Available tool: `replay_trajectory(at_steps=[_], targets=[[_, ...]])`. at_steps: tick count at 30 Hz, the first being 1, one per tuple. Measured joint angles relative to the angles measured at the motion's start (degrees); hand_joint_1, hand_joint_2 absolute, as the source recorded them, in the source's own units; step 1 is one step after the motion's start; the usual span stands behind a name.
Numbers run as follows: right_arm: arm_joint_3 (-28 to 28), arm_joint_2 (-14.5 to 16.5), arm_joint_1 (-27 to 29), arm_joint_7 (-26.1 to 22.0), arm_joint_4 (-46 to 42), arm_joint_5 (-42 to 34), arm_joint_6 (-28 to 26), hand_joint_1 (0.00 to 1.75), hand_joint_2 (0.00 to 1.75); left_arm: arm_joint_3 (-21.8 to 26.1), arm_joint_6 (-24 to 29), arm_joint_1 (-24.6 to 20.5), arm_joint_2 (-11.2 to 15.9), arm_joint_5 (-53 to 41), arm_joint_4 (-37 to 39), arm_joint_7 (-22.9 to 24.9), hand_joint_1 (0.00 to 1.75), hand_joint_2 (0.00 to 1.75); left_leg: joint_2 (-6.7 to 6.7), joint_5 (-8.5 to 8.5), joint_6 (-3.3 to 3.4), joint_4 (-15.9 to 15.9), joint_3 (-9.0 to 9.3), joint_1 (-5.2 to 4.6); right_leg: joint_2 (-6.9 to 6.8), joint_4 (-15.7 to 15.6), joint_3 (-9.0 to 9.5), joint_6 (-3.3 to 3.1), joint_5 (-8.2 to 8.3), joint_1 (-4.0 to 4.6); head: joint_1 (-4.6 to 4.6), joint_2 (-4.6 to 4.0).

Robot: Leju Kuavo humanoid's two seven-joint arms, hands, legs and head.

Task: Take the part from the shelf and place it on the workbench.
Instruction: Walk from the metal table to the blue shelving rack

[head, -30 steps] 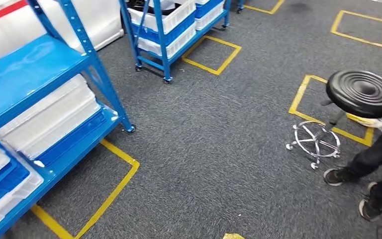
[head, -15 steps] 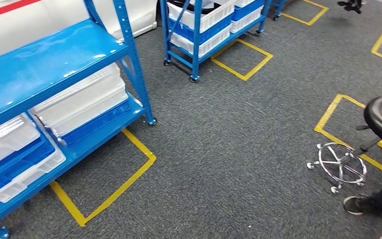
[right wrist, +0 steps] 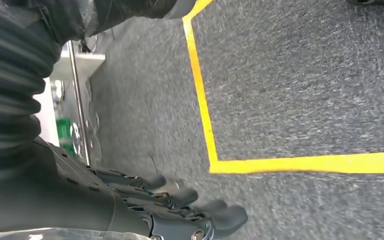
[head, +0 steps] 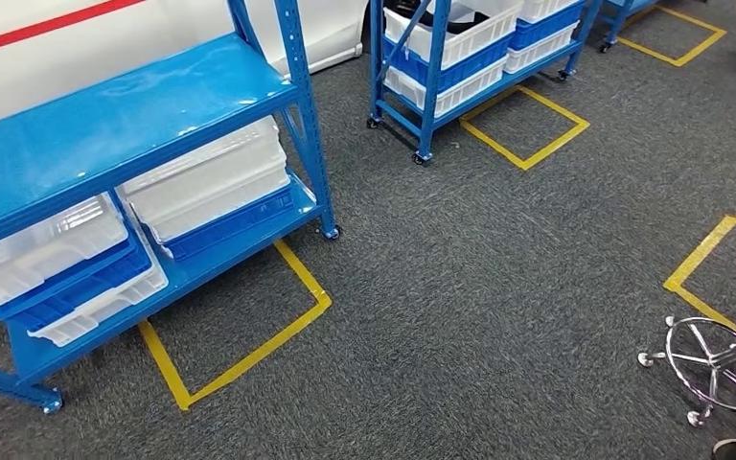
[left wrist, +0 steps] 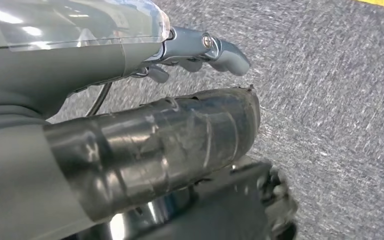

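A blue shelf (head: 125, 115) stands at the left of the head view, its top board bare. Its lower board carries white and blue bins (head: 216, 182), and I cannot make out a part inside them. My left hand (left wrist: 180, 100) hangs over grey carpet in the left wrist view, its taped thumb (left wrist: 180, 145) apart from the fingers (left wrist: 225, 52), with nothing between them. In the right wrist view my right hand (right wrist: 180, 210) also hangs above the carpet. Its fingers (right wrist: 215, 220) are stretched out and hold nothing.
A second wheeled blue shelf (head: 422, 96) with white and blue bins stands further back; its top bin (head: 450, 29) holds something dark. Yellow tape squares (head: 249, 355) mark the carpet. A stool's chrome base (head: 714, 369) is at the lower right.
The whole picture has shifted, so the camera has turned left. The near shelf now shows more fully, and the stool's seat and most of the person's legs have slid out at the right edge.
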Motion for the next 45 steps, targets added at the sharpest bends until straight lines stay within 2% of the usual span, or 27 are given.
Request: replay_trajectory(at_steps=[2,3,4,5,7,9,11,12,14,16,18,19,20,22,24,27,29,31,32,33,34,35,38,40,41,43,45], targets=[[0.0,0.0,0.12,0.0,0.0,0.02,0.02,0.0,1.75,0.03,-0.41,-0.02,0.0,0.1,0.0,-0.16,0.0,0.0,0.98,-2.66,-0.18,6.76,-3.44,0.1,-1.62,0.0,0.07,-0.27,-0.17,0.3,-0.02,0.0],[0.0,-0.01,0.11,0.0,0.0,0.03,0.03,0.0,1.75,0.05,-0.53,0.05,0.01,0.18,0.0,-0.22,0.0,0.0,1.13,-2.57,-0.14,7.92,-4.06,0.11,-2.35,0.0,0.14,-0.31,-0.27,0.41,-0.02,0.0],[0.0,-0.01,0.08,0.0,0.0,0.04,0.04,0.0,1.75,0.08,-0.58,0.12,0.01,0.26,0.0,-0.26,0.0,0.0,1.27,-1.44,-0.01,6.95,-3.59,0.1,-3.05,0.0,0.27,-0.33,-0.41,0.5,-0.02,0.0],[0.0,-0.01,0.04,0.0,0.0,0.06,0.04,0.0,1.75,0.09,-0.6,0.18,0.02,0.34,0.0,-0.31,0.0,0.0,1.67,0.51,0.23,3.79,-1.95,0.03,-3.68,0.0,0.49,-0.3,-0.57,0.56,-0.02,0.0],[0.0,0.01,0.01,0.0,0.0,0.09,0.05,0.0,1.75,0.11,-0.77,0.11,0.02,0.47,0.0,-0.46,0.0,0.0,4.12,3.76,0.97,-4.07,2.11,-0.51,-4.77,0.02,0.97,-0.01,-0.97,0.7,-0.02,0.0],[0.0,0.01,-0.01,0.0,0.0,0.1,0.08,0.0,1.75,0.19,-1.12,-0.05,0.03,0.63,0.0,-0.67,0.0,0.0,5.78,4.56,1.6,-7.74,3.88,-1.15,-5.77,-0.02,1.27,0.44,-1.25,0.85,0.0,0.0],[0.0,0.07,-0.25,0.0,0.0,0.12,0.08,0.0,1.75,0.39,-1.35,0.02,0.05,0.76,0.0,-0.77,0.0,0.0,4.75,4.69,2.03,-8.28,4.02,-1.26,-6.87,-0.28,1.57,0.95,-1.4,0.96,0.01,0.0],[0.0,0.09,-0.37,0.02,0.0,0.13,0.08,0.0,1.75,0.5,-1.39,0.14,0.05,0.79,0.0,-0.78,0.0,0.0,4.12,4.9,2.28,-8.73,4.27,-1.15,-6.67,-0.16,1.78,1.24,-1.67,0.92,0.02,0.0],[0.0,0.14,-0.37,0.04,0.0,0.16,0.08,0.0,1.75,0.64,-1.44,0.19,0.05,0.84,-0.01,-0.79,0.0,0.0,2.93,5.41,2.96,-9.72,4.98,-0.8,-4.14,2.8,0.83,1.67,-3.75,0.77,0.11,0.0],[0.0,0.14,-0.16,0.06,0.0,0.18,0.08,0.0,1.75,0.69,-1.57,0.03,0.03,0.91,-0.01,-0.78,0.0,0.0,1.77,5.59,3.36,-9.98,5.04,-0.72,-1.2,9.5,-2.36,1.8,-7.05,0.52,0.18,0.0],[0.0,0.14,-0.1,0.07,0.0,0.18,0.08,0.0,1.75,0.71,-1.74,-0.01,0.02,0.95,0.0,-0.76,0.0,0.0,0.36,5.56,3.45,-9.92,5.06,-0.75,-0.47,14.86,-5.5,1.96,-8.35,0.43,0.17,0.0],[0.0,0.14,-0.1,0.08,0.0,0.18,0.08,0.0,1.75,0.72,-1.83,0.03,0.02,0.97,0.0,-0.74,0.0,0.0,-0.47,5.52,3.43,-9.86,5.13,-0.75,-0.34,15.04,-5.98,2.03,-7.42,0.34,0.16,0.0],[0.0,0.14,-0.09,0.1,0.0,0.18,0.08,0.0,1.75,0.73,-1.95,0.07,0.02,0.98,0.0,-0.73,0.0,0.0,-1.28,5.45,3.33,-9.73,5.21,-0.72,-0.11,12.73,-5.26,2.09,-5.35,0.19,0.16,0.0],[0.0,0.13,0.05,0.15,0.01,0.19,0.08,0.0,1.75,0.74,-2.17,0.07,0.02,1.04,0.0,-0.69,0.0,0.0,-2.8,5.13,2.89,-9.11,5.09,-0.75,1.83,5.2,-2.41,2.14,-1.03,-0.16,0.18,0.0],[0.0,0.11,0.16,0.19,0.01,0.21,0.08,0.0,1.75,0.75,-2.3,0.01,0.02,1.1,0.0,-0.68,0.0,0.0,-3.91,4.87,2.22,-8.47,4.59,-0.76,3.49,1.0,-0.92,2.04,0.45,-0.22,0.16,0.0],[0.0,0.12,-0.09,0.21,0.0,0.24,0.08,0.0,1.75,0.8,-2.32,0.12,0.04,1.14,0.0,-0.68,0.0,0.0,-4.81,4.75,1.2,-8.19,4.07,-0.46,2.42,0.39,-0.57,1.28,0.47,-0.06,0.16,0.0],[0.0,0.15,-0.08,0.23,0.0,0.25,0.08,0.0,1.75,0.85,-2.32,0.15,0.06,1.15,0.0,-0.67,0.0,0.0,-2.78,2.99,0.67,-5.55,2.92,-0.38,1.06,-0.09,-0.23,0.48,0.69,-0.1,0.1,0.0],[0.0,0.16,0.09,0.24,0.0,0.26,0.08,0.0,1.75,0.86,-2.34,0.06,0.07,1.15,0.0,-0.66,0.0,0.0,-0.09,-0.57,0.3,1.0,-0.25,-0.28,-0.47,-0.23,-0.14,0.02,0.65,0.07,0.04,0.0],[0.0,0.16,0.17,0.24,0.01,0.26,0.09,0.0,1.75,0.86,-2.36,0.03,0.07,1.15,0.0,-0.66,0.0,0.0,0.5,-2.04,0.12,4.55,-2.03,-0.17,-1.27,-0.22,-0.16,-0.06,0.58,0.16,0.04,0.0],[0.0,0.16,0.21,0.23,0.01,0.25,0.1,0.0,1.75,0.86,-2.39,0.08,0.07,1.15,0.0,-0.66,0.0,0.0,0.83,-2.6,-0.03,6.84,-3.2,-0.05,-2.05,-0.22,-0.15,-0.09,0.5,0.24,0.04,0.0],[0.0,0.16,0.21,0.22,0.01,0.25,0.13,0.0,1.75,0.86,-2.43,0.15,0.07,1.15,0.0,-0.65,0.0,0.0,1.06,-2.12,-0.12,7.22,-3.4,0.06,-2.77,-0.21,-0.1,-0.07,0.4,0.28,0.04,0.0],[0.0,0.16,0.19,0.2,0.01,0.25,0.18,0.0,1.75,0.86,-2.45,0.24,0.08,1.15,0.0,-0.64,0.0,0.0,1.4,-0.6,-0.14,5.22,-2.39,0.14,-3.44,-0.2,0.02,0.01,0.29,0.29,0.03,0.0],[0.0,0.16,0.14,0.14,0.01,0.24,0.38,0.0,1.75,0.86,-2.49,0.2,0.08,1.15,0.0,-0.63,0.0,0.0,4.04,4.09,0.37,-5.89,3.33,-0.04,-5.13,-0.17,0.62,0.63,-0.22,0.46,0.07,0.0],[0.0,0.17,0.04,0.1,0.01,0.24,0.43,0.0,1.75,0.86,-2.54,0.14,0.07,1.15,0.0,-0.63,0.0,0.0,4.63,4.34,0.97,-8.19,4.35,-0.45,-5.89,-0.25,0.96,1.24,-0.46,0.57,0.09,0.0],[0.0,0.18,-0.12,0.05,0.01,0.24,0.46,0.0,1.75,0.86,-2.6,0.18,0.08,1.14,0.0,-0.64,0.0,0.0,4.04,4.42,1.31,-8.31,4.34,-0.59,-6.29,-0.35,1.18,1.57,-0.51,0.56,0.1,0.0],[0.0,0.19,-0.39,-0.07,0.0,0.22,0.62,0.0,1.75,0.87,-2.83,0.3,0.1,1.13,0.0,-0.7,0.0,0.0,3.09,4.72,2.08,-8.92,4.73,-0.45,-5.33,0.05,1.46,2.22,-1.08,0.26,0.09,0.0],[0.0,0.19,-0.35,-0.17,0.01,0.19,0.81,0.0,1.75,0.89,-3.26,0.18,0.11,1.08,0.0,-0.9,0.0,0.0,2.13,5.08,2.81,-9.51,5.2,-0.23,-2.44,4.0,-0.18,2.56,-3.66,0.01,0.1,0.0]])
